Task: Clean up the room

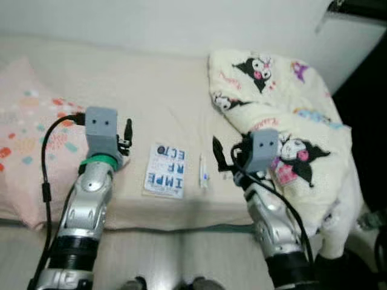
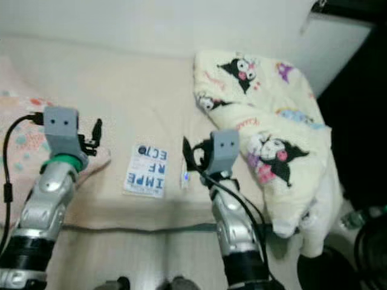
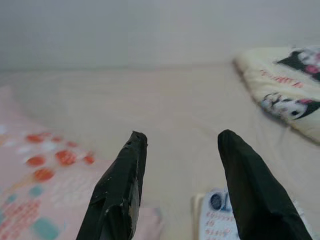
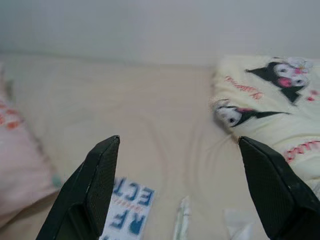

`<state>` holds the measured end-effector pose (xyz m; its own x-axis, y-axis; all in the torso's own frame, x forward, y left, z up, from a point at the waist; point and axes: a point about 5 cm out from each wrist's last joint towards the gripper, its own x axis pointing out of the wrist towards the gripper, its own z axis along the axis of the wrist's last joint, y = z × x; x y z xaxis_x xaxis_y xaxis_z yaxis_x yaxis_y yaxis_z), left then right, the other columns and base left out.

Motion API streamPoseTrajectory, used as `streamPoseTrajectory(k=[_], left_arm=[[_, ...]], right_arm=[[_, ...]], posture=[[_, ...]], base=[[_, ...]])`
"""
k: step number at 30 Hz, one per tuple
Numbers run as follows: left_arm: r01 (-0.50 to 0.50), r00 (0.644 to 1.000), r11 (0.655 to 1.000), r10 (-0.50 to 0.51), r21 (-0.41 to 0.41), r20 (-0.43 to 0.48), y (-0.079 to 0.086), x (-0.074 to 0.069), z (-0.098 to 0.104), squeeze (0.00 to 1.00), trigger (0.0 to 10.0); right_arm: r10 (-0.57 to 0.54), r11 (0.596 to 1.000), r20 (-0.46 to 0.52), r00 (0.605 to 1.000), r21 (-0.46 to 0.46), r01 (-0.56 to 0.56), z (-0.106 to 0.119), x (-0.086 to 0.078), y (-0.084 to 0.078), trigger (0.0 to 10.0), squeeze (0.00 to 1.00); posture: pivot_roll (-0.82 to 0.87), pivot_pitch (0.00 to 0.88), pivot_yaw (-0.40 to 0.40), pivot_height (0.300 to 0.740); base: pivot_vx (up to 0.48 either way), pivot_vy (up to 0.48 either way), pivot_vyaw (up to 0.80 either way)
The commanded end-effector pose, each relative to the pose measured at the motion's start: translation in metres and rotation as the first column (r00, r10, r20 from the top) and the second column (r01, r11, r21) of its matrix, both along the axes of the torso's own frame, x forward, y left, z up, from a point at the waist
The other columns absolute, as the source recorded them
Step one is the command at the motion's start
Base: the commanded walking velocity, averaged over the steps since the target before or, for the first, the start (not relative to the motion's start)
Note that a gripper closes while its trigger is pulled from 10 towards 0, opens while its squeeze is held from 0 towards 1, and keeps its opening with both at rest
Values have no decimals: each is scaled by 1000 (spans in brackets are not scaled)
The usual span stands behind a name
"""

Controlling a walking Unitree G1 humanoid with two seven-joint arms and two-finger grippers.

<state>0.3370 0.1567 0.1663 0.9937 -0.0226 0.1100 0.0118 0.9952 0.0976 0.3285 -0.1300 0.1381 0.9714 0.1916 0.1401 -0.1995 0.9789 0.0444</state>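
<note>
Nearest us, two silver arms reach over the bed's (image 1: 181, 214) front edge.

Left gripper (image 3: 180, 145): at our 11 o'clock, hovering over the corner of the pink pillow (image 1: 27, 130); its fingers (image 3: 120, 185) stand moderately apart, holding nothing.

Right gripper (image 4: 180, 150): at our 1 o'clock, above the sheet just beside the blanket (image 1: 290, 115); jaws wide, holding nothing.

Between the grippers, at 12 o'clock, we list a white booklet (image 1: 165, 170) with blue letters (it reads upside down to us), flat on the sheet. Just beside it, toward 1 o'clock, lies a small white tube (image 1: 204, 171), apart from the booklet.

Farther out at 2 o'clock, the cream blanket with cartoon prints lies bunched, spilling over the bed's right side.

Farthest, a pale wall (image 1: 181, 24) at 12 o'clock.
</note>
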Motion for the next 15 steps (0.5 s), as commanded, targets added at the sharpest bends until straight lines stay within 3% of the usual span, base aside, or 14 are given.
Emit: streamPoseTrajectory(k=[1,6,15], left_arm=[[41,999,999,-40,4,-23,-8,-3,-7,0,10000],[136,988,991,-134,13,-80,-20,-11,-20,0,10000],[115,987,993,-114,4,-110,-21,-15,-30,0,10000]], right_arm=[[-19,1000,-25,999,0,19,-7,-3,-6,10000,0],[-46,999,-36,998,-13,46,-10,-3,-12,10000,0],[-113,994,-46,993,-11,112,-13,-4,-20,10000,0]], posture=[[-83,57,-49,732],[-83,57,-49,732],[-88,69,-44,727]], base=[[0,0,0],[0,0,0],[0,0,0]])
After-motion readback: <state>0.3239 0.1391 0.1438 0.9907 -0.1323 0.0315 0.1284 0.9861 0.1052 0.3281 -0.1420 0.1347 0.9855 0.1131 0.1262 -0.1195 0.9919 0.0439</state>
